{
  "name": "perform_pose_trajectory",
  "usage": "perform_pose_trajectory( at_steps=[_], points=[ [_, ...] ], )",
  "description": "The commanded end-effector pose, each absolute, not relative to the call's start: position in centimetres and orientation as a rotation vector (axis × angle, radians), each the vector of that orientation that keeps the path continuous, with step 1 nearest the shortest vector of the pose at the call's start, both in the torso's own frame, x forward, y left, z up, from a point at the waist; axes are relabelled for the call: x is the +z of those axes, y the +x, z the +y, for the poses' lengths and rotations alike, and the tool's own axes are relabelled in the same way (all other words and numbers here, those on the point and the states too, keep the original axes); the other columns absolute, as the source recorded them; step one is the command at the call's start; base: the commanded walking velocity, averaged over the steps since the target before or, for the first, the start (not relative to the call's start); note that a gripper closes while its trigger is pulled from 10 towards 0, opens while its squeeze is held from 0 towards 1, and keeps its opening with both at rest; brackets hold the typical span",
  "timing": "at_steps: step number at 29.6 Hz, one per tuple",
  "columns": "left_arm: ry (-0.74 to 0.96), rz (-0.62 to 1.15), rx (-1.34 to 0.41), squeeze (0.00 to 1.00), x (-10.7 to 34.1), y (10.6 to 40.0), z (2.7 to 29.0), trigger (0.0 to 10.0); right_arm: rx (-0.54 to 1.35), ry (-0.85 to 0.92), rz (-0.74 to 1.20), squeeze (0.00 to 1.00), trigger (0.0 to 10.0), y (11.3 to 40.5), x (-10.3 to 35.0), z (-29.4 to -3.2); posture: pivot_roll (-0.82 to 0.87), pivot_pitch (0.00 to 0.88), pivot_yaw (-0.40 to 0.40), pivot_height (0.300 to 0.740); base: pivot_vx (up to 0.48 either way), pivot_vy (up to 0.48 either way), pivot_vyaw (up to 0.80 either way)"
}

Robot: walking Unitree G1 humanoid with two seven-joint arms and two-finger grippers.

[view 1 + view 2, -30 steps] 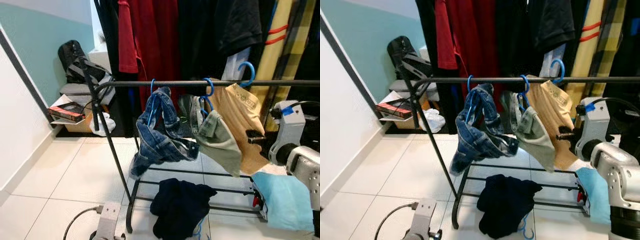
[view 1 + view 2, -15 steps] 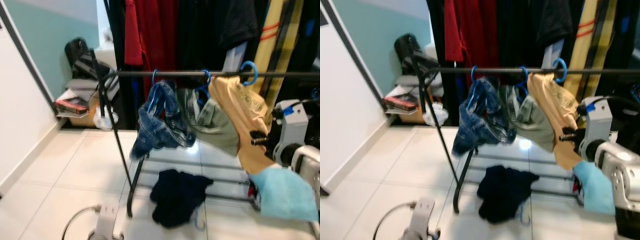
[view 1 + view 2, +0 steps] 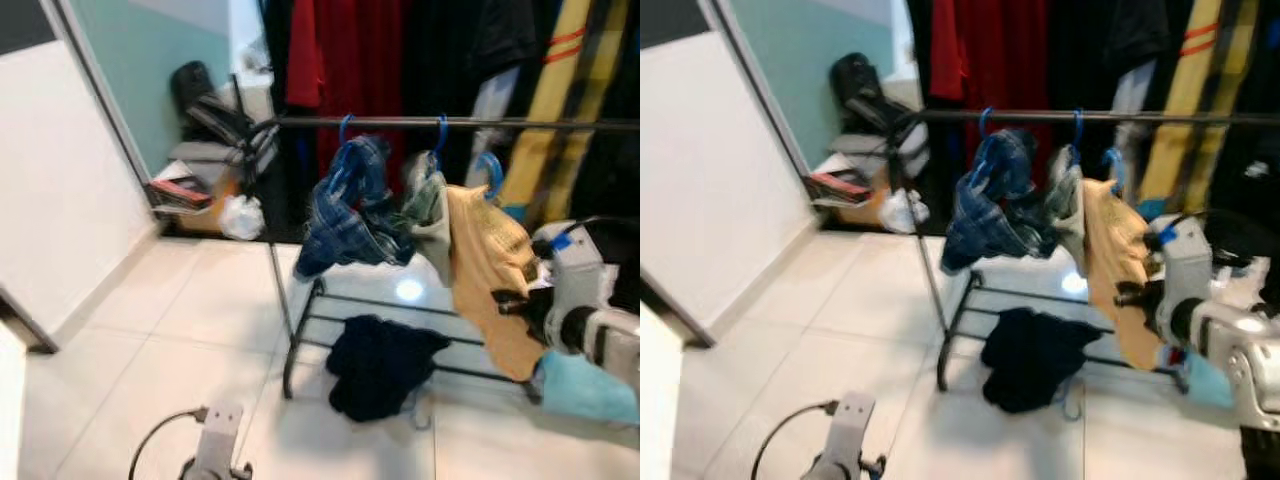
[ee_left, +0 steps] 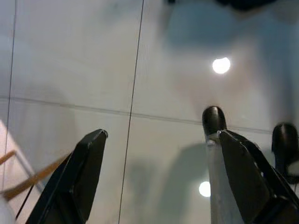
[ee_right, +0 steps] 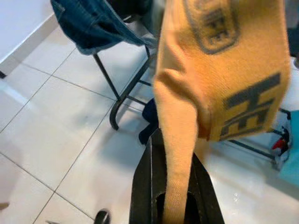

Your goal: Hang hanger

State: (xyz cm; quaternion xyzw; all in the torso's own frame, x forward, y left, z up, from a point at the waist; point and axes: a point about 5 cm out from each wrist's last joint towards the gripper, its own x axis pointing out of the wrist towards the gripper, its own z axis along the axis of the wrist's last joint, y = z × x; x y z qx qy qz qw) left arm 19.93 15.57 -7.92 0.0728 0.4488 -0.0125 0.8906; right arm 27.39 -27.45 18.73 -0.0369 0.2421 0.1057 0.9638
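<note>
A tan shirt [image 3: 490, 270] with dark lettering hangs on a blue hanger [image 3: 488, 170]. The hanger's hook sits a little below the black rail [image 3: 560, 124] of the clothes rack, apart from it. My right gripper [image 5: 175, 205] is shut on a lower strip of the tan shirt, to the right of the rack's lower bars; from the head I see it at the shirt's edge [image 3: 512, 300]. My left gripper [image 4: 159, 177] hangs open over the floor tiles, holding nothing.
Blue jeans [image 3: 350, 210] and a grey-green garment [image 3: 428, 205] hang on blue hangers on the rail. A dark garment [image 3: 380, 365] lies on the rack's lower bars, a light blue cloth [image 3: 590, 385] at right. Hung clothes fill the back; a white wall [image 3: 70, 190] stands left.
The camera has pulled back and turned. The tan shirt's hanger hook, above the rail before, is now below it. My right gripper still holds the shirt.
</note>
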Motion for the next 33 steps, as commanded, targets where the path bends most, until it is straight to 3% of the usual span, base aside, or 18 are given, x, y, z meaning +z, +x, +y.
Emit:
perform_pose_trajectory(
  at_steps=[1, 14, 16, 17, 18, 19, 20, 27, 28, 29, 30, 31, 33],
  points=[
    [0.156, 0.909, -0.018, 0.0, -7.6, 20.5, 16.0, 10.0, 0.291, -0.095, 0.489, 0.0, 0.0, 26.9, 19.1, -26.5, -0.15, 0.0, 0.092, 0.74, -0.277, 0.0, 0.0],
    [0.086, 0.82, 0.036, 0.0, -7.2, 20.8, 16.0, 10.0, 0.697, -0.163, 0.523, 0.0, 0.0, 24.2, 18.9, -22.2, -0.14, 0.0, 0.083, 0.74, -0.276, 0.0, 0.0],
    [0.078, 0.745, 0.022, 0.0, -6.1, 22.4, 17.0, 10.0, 0.726, -0.17, 0.509, 0.0, 0.0, 24.2, 19.0, -21.8, -0.14, 0.0, 0.081, 0.74, -0.272, 0.0, 0.0],
    [0.07, 0.617, 0.017, 0.0, -2.8, 26.3, 20.0, 10.0, 0.736, -0.176, 0.498, 0.0, 0.0, 24.4, 19.3, -21.8, -0.14, 0.0, 0.082, 0.74, -0.255, 0.0, 0.0],
    [0.07, 0.617, 0.017, 0.0, -2.8, 26.3, 20.0, 10.0, 0.736, -0.176, 0.498, 0.0, 0.0, 24.4, 19.3, -21.8, -0.14, 0.0, 0.082, 0.74, -0.255, 0.0, 0.0],
    [0.063, 0.438, -0.013, 0.0, 2.5, 30.6, 23.3, 10.0, 0.752, -0.188, 0.483, 0.0, 0.0, 24.4, 19.7, -21.8, -0.13, 0.0, 0.079, 0.74, -0.244, 0.0, 0.0],
    [0.067, 0.373, -0.058, 0.0, 4.3, 31.7, 23.9, 10.0, 0.766, -0.199, 0.476, 0.0, 0.0, 24.5, 20.0, -21.8, -0.13, 0.0, 0.074, 0.74, 0.0, 0.0, 0.0],
    [0.068, 0.231, -0.221, 0.0, 7.6, 33.4, 23.2, 10.0, 0.814, -0.223, 0.428, 0.0, 0.0, 24.6, 21.0, -21.9, -0.13, 0.0, 0.068, 0.74, 0.0, 0.0, 0.0],
    [0.047, 0.159, -0.315, 0.0, 9.1, 33.8, 22.5, 10.0, 0.827, -0.232, 0.4, 0.0, 0.0, 24.6, 21.7, -22.1, -0.13, 0.0, 0.068, 0.74, 0.0, 0.0, 0.0],
    [-0.018, 0.005, -0.543, 0.0, 12.4, 33.9, 20.7, 10.0, 0.845, -0.275, 0.37, 0.0, 0.0, 24.8, 22.6, -22.7, -0.13, 0.0, 0.069, 0.74, 0.0, 0.0, 0.0],
    [-0.018, 0.005, -0.543, 0.0, 12.4, 33.9, 20.7, 10.0, 0.845, -0.275, 0.37, 0.0, 0.0, 24.8, 22.6, -22.7, -0.13, 0.0, 0.069, 0.74, 0.0, 0.0, 0.0],
    [-0.051, -0.066, -0.664, 0.0, 14.0, 33.5, 19.6, 10.0, 0.854, -0.304, 0.368, 0.0, 0.0, 24.9, 22.9, -23.0, -0.13, 0.0, 0.069, 0.74, 0.0, 0.0, 0.0],
    [-0.051, -0.066, -0.664, 0.0, 14.0, 33.5, 19.6, 10.0, 0.854, -0.304, 0.368, 0.0, 0.0, 24.9, 22.9, -23.0, -0.13, 0.0, 0.069, 0.74, 0.0, 0.0, 0.0]
  ],
)
